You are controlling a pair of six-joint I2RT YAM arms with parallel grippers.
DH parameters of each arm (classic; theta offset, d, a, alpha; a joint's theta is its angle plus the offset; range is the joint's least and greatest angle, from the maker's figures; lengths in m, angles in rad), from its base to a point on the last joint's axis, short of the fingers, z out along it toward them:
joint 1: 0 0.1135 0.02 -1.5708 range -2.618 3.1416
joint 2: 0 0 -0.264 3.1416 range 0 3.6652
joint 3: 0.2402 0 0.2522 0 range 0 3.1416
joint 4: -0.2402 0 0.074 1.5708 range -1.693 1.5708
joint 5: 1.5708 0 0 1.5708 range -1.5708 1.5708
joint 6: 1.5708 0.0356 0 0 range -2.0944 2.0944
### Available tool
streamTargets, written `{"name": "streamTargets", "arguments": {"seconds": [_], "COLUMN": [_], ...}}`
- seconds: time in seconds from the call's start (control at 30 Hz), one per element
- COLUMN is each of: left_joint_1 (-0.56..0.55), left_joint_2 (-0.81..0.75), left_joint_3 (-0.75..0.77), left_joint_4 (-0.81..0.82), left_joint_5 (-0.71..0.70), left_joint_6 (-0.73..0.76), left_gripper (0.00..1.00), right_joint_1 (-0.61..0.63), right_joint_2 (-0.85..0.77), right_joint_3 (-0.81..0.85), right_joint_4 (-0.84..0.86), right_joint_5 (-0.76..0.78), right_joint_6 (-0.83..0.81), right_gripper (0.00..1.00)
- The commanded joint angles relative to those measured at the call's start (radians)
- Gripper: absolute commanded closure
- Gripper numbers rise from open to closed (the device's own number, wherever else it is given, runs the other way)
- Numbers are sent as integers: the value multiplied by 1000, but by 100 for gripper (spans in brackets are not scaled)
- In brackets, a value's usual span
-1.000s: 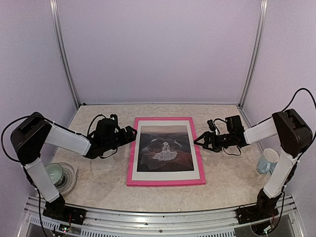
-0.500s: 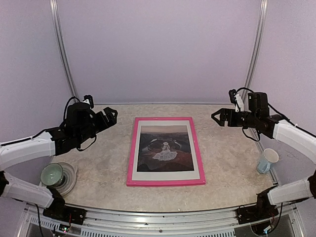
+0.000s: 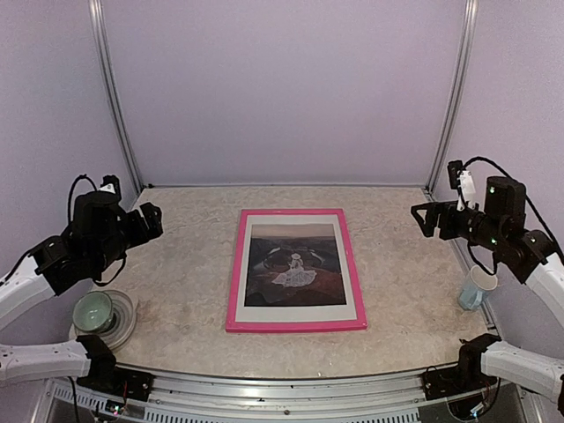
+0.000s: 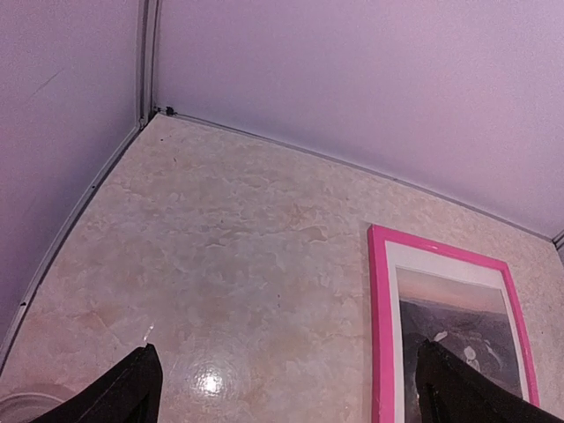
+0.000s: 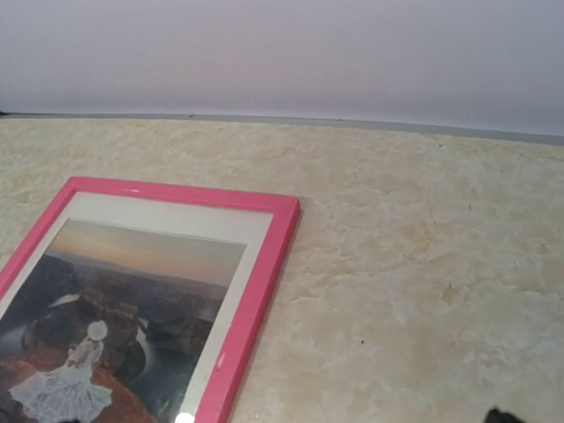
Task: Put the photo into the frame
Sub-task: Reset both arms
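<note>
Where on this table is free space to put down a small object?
Bare strips lie between the frame and the bowl on the left, between the frame and the cup on the right, and behind the frame toward the back wall. Crowded: the near left corner, with bowl and plate.

The frame lies flat on the mottled beige tabletop at the lower left, with its far right corner in view. Inside it, a white mat border surrounds the photo, a dark canyon scene with a white-dressed figure. A pale wall rises behind.
</note>
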Motion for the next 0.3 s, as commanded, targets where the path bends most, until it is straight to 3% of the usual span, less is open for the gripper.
{"name": "streamTargets", "arguments": {"seconds": [0.0, 0.27], "left_joint_1": [18, 24], "left_joint_2": [-110, -256], "left_joint_3": [-70, -136], "left_joint_4": [-21, 20], "left_joint_5": [-28, -13], "left_joint_6": [90, 135], "left_gripper": [1, 1], "right_joint_1": [8, 8], "right_joint_2": [-5, -37], "right_joint_3": [-4, -10], "right_joint_4": [-39, -36], "right_joint_5": [10, 114], "right_joint_6": [-17, -12], "right_gripper": [1, 1]}}
